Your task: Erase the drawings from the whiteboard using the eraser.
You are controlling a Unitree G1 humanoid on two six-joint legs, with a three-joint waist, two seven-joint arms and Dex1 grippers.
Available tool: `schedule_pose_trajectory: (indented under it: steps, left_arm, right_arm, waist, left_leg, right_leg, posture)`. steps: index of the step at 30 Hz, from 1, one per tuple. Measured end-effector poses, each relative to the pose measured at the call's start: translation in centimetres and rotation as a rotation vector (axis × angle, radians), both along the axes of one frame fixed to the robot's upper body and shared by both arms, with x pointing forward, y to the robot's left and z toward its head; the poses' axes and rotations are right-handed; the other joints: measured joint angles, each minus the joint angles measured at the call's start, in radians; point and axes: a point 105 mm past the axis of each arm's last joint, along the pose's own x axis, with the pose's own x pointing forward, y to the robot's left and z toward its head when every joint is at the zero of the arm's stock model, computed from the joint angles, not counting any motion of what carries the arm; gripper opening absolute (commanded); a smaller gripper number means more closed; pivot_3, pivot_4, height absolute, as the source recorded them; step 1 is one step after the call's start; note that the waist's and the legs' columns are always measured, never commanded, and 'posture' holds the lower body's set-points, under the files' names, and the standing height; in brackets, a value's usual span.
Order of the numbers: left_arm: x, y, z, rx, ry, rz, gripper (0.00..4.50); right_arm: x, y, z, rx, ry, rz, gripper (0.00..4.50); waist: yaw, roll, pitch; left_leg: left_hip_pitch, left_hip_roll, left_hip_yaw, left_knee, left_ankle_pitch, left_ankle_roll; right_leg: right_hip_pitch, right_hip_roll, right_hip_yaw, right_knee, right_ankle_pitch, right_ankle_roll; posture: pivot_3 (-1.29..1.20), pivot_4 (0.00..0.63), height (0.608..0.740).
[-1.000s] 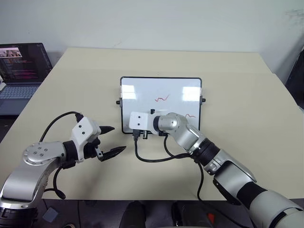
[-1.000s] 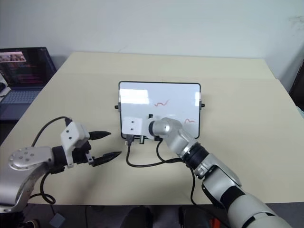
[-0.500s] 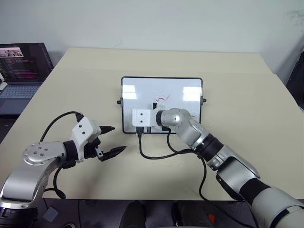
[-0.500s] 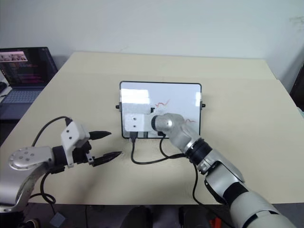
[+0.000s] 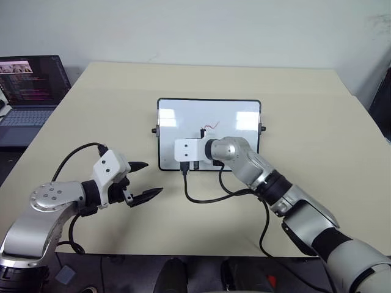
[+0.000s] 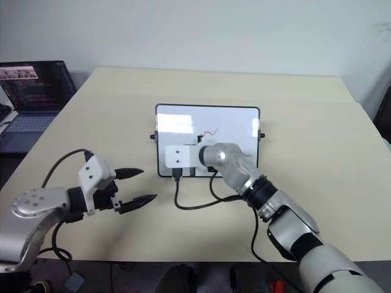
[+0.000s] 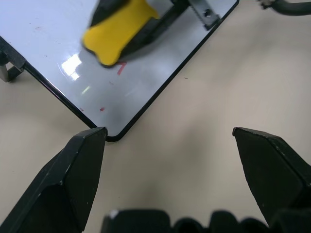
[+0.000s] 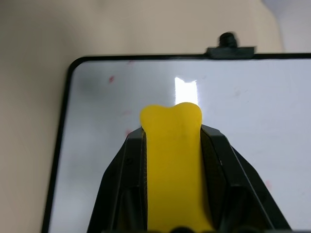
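Right wrist view: my right hand [image 8: 172,145] pinches the eraser [image 8: 171,160] over the whiteboard [image 5: 177,116]; left hand [image 5: 146,180] spread, idle. Risk: unbraced board slides, smearing the drawings [image 5: 211,126].

A beige table [image 5: 305,110] fills most of the scene, its far edge meeting a plain pale wall [image 5: 214,27] at twelve o'clock. At about ten o'clock, just off the table's left edge, an open laptop [image 5: 27,91] sits on a lower surface, its dark screen lit with lines of coloured text and its grey keyboard facing the near side. A dark object [image 5: 383,97] edges in at three o'clock, too cut off to identify.
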Motion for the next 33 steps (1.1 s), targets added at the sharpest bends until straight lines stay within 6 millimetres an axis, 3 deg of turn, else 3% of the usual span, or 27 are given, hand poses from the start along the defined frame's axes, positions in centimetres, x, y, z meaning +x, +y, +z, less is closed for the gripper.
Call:
schedule_pose_trajectory:
  steps: [4,8,12,19,24,33]
  left_arm:
    - [0.0,-0.1,-0.1,0.0,0.004,-0.006,4.5]
    - [0.1,-0.5,0.0,0.0,0.003,-0.022,4.5]
    - [0.1,-0.6,0.0,-0.001,0.003,-0.031,4.5]
    - [0.1,-0.6,0.0,-0.001,0.004,-0.033,4.5]
    - [0.1,-0.6,0.0,-0.002,0.004,-0.032,4.5]
    - [0.1,-1.0,-0.1,-0.009,0.01,-0.046,4.5]
  right_arm:
    - [-0.5,-0.4,-0.8,-0.04,0.026,0.02,1.12]
    - [-0.2,0.9,-0.3,0.025,-0.023,-0.003,1.12]
    - [0.3,0.8,0.3,0.034,-0.039,-0.019,1.12]
    - [-0.8,0.9,-0.9,0.019,0.016,0.015,1.12]
    - [-0.3,1.2,-0.5,0.07,-0.021,-0.024,1.12]
    - [-0.3,-1.5,-0.1,0.038,-0.005,-0.043,1.12]
  waist:
    - [-0.002,0.0,0.0]
    - [-0.005,0.0,0.0]
    - [-0.002,0.0,0.0]
    - [-0.003,0.0,0.0]
    - [-0.004,0.001,0.0]
    - [0.004,0.0,0.0]
  left_leg:
    - [0.001,0.0,-0.001,0.0,0.0,0.0]
    - [0.001,0.0,0.0,0.0,0.0,0.0]
    - [0.002,0.0,0.0,0.0,0.001,0.0]
    - [0.001,0.0,0.0,0.0,0.0,0.0]
    - [0.002,0.0,0.0,0.0,0.001,0.0]
    - [0.0,0.0,0.0,0.0,0.0,0.0]
  right_leg:
    - [0.0,0.0,0.0,0.0,0.0,0.0]
    - [0.0,0.001,0.0,0.003,0.0,0.0]
    - [0.0,0.001,0.0,0.004,0.0,0.0]
    - [-0.001,0.001,0.0,0.003,0.0,0.0]
    - [-0.001,0.001,0.0,0.003,0.0,0.0]
    - [0.0,0.0,0.0,0.001,0.0,0.0]
  posture:
    - [0.0,0.15,0.74]
    - [0.0,0.15,0.74]
    - [0.0,0.15,0.74]
    - [0.0,0.15,0.74]
    - [0.0,0.15,0.74]
    - [0.0,0.15,0.74]
